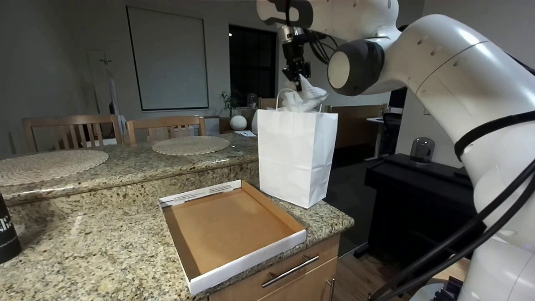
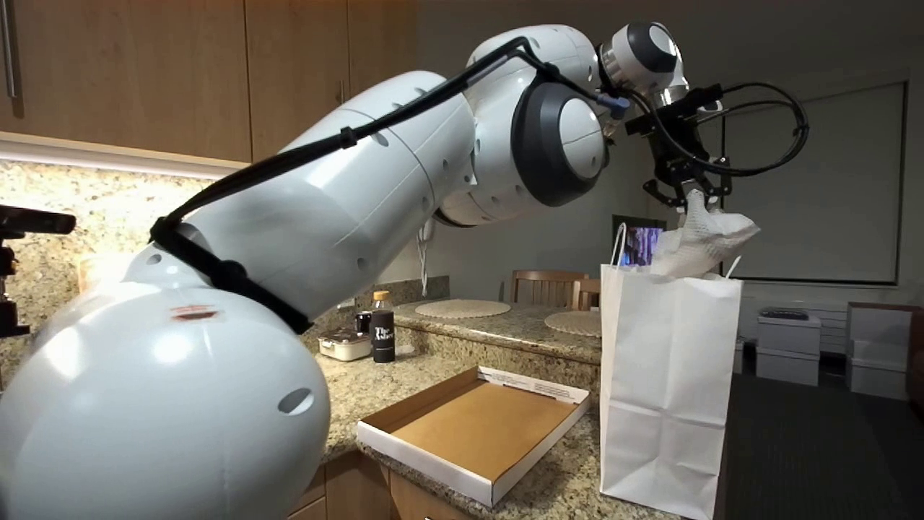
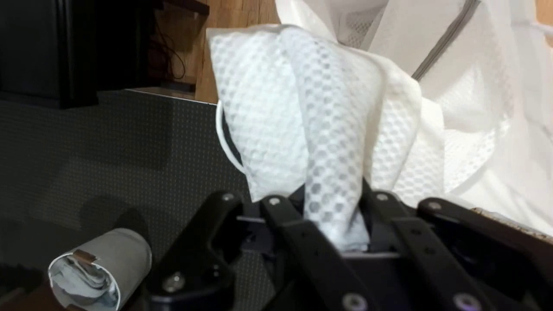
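A white honeycomb-textured cloth [image 3: 268, 112] is pinched in my gripper [image 3: 332, 190], which is shut on its gathered end in the wrist view. In both exterior views the cloth [image 1: 311, 98] bunches below my fingertips, and its lower part goes down behind the rim of a white paper bag [image 1: 288, 154]. That bag [image 2: 664, 383] stands upright at the counter's corner, with its handles raised. My gripper [image 2: 696, 198] hangs just above the bag's mouth. More white material with a dark grey strip [image 3: 445, 41] lies within the bag; the cloth's lower end is hidden.
Beside the bag lies a shallow open cardboard tray [image 1: 234, 225] on the granite counter [image 1: 104, 259]. A dark bottle [image 2: 382, 339] and a lidded container [image 2: 345, 345] stand farther along. Beyond the counter's edge are a black cabinet-like piece [image 1: 418, 196] and a grey bin [image 3: 125, 255].
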You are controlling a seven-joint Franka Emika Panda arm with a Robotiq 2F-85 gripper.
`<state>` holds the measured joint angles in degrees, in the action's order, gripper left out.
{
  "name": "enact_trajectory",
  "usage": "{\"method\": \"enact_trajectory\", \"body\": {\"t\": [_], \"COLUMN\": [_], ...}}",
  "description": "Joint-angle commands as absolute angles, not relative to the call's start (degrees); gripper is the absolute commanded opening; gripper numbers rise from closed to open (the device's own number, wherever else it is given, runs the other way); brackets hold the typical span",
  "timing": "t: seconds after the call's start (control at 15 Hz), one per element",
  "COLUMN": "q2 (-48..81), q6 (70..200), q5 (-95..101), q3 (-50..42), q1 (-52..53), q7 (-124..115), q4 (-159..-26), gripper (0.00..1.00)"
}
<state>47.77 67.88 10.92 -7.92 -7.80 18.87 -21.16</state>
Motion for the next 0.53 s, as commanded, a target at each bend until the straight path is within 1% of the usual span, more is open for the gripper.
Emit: {"method": "enact_trajectory", "body": {"t": [0.0,0.47], "q2": [46.3,46.5], "q6": [65.3,61.6], "q5": [12.0,11.4], "q3": [-7.5,-6.5], "q1": [-5.9,-1.1], "q7": [22.1,19.8], "q4": [-23.1,-22.7], "gripper": [0.08,0.08]}}
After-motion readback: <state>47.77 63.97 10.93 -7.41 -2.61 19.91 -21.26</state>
